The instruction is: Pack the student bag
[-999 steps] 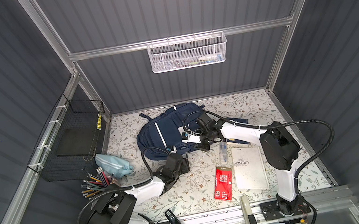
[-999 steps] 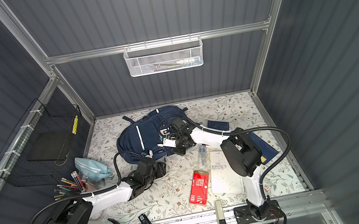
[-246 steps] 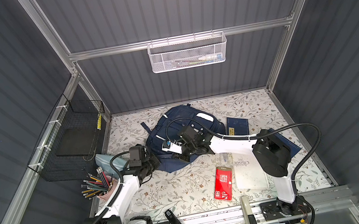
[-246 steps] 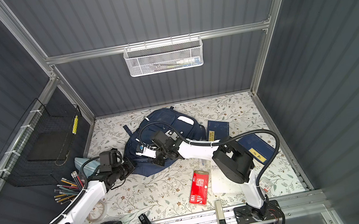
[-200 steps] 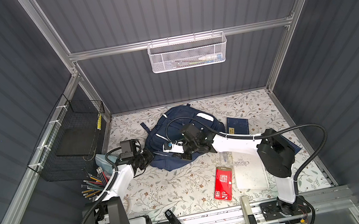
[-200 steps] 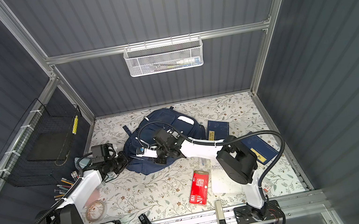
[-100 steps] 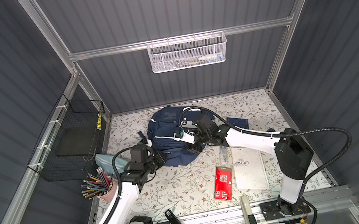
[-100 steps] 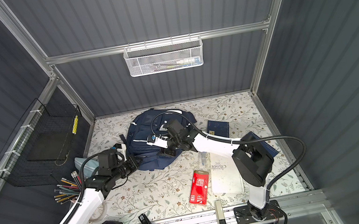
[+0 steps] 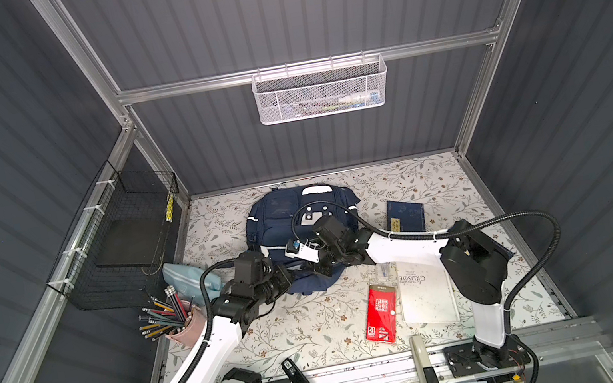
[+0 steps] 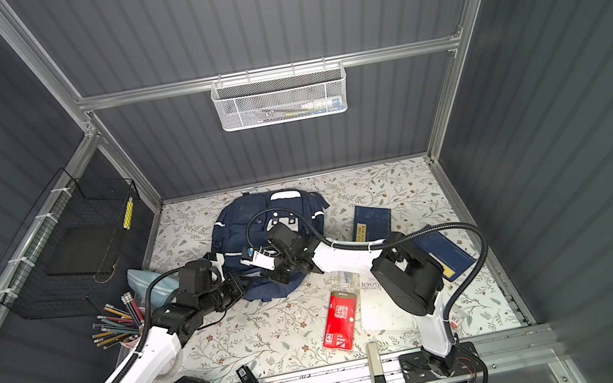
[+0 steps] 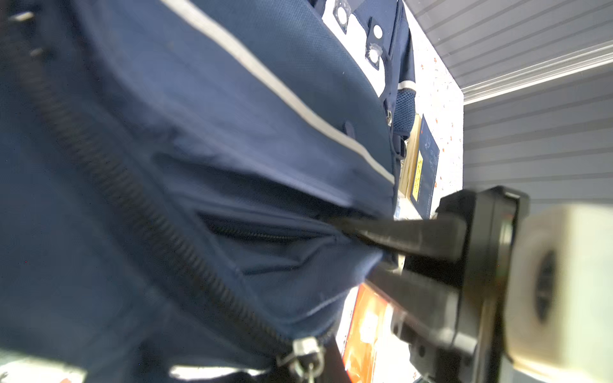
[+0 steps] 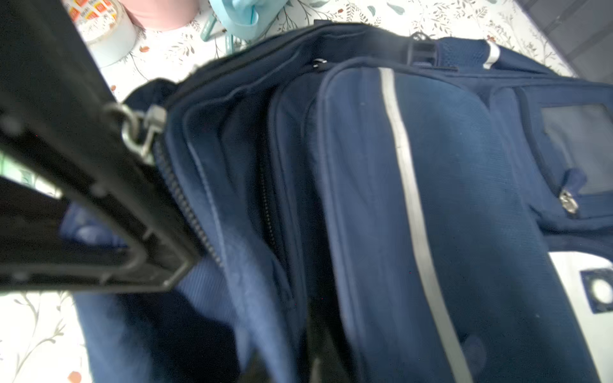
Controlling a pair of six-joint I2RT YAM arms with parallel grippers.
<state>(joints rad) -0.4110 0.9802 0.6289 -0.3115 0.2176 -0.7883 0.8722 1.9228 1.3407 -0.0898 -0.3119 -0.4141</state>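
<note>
The student bag [image 9: 284, 221], navy with a white stripe and white patches, lies front side up at the back middle of the flowered table in both top views. Both grippers meet at its near edge. My left gripper [image 9: 290, 278] is shut at the metal zipper pull [image 11: 305, 356] of the main zip, which ends right at its jaws. My right gripper [image 9: 316, 272] is shut on a fold of the bag's fabric beside an open pocket; its black fingers [image 11: 398, 237] show in the left wrist view with cloth between them. The bag's inside is hidden.
A red booklet [image 9: 381, 310] and a white book [image 9: 425, 295] lie near the front right. A navy notebook [image 9: 405, 214] lies right of the bag. A pink pencil cup [image 9: 182, 327], a light-blue pouch [image 9: 184, 278] and a tape roll [image 12: 106, 30] stand left. A black wire basket [image 9: 124, 248] hangs on the left wall.
Over the last second the bag has turned. My left gripper is still at the bag's near edge, close to the right gripper.
</note>
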